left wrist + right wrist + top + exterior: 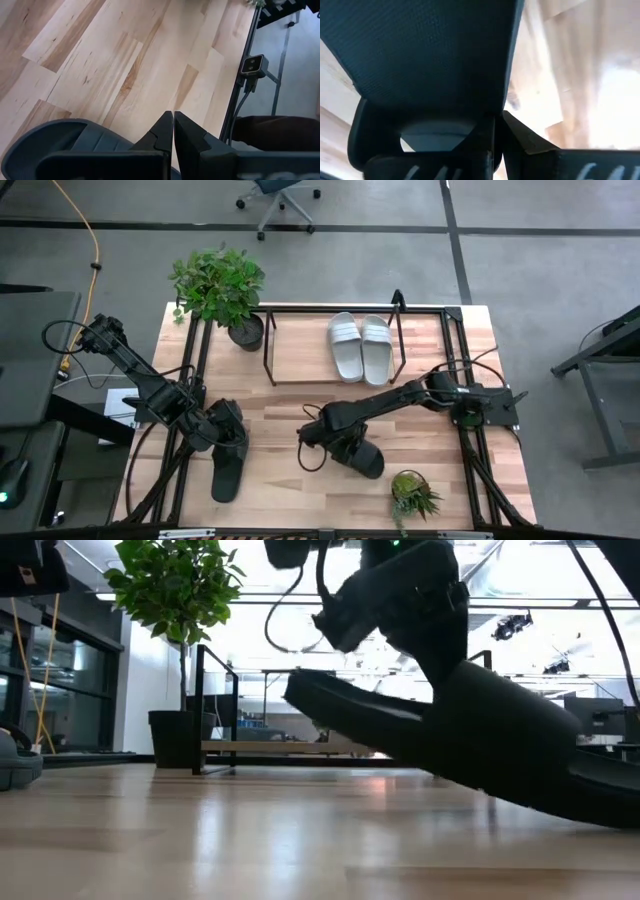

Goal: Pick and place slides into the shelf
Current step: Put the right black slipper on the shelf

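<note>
— While we look from above, the right tool (345,442) is pinched shut on a black slide's (362,458) strap, likely for lifting toward the shelf (300,355).
— At worktop height its heel tilts up. Left tool (173,131) is shut on nothing, above the other black slide (55,145).

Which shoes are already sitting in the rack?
The two light grey slides sit side by side inside the black metal shelf. The two black slides are out on the table: one at the left arm, one at the right arm.
</note>
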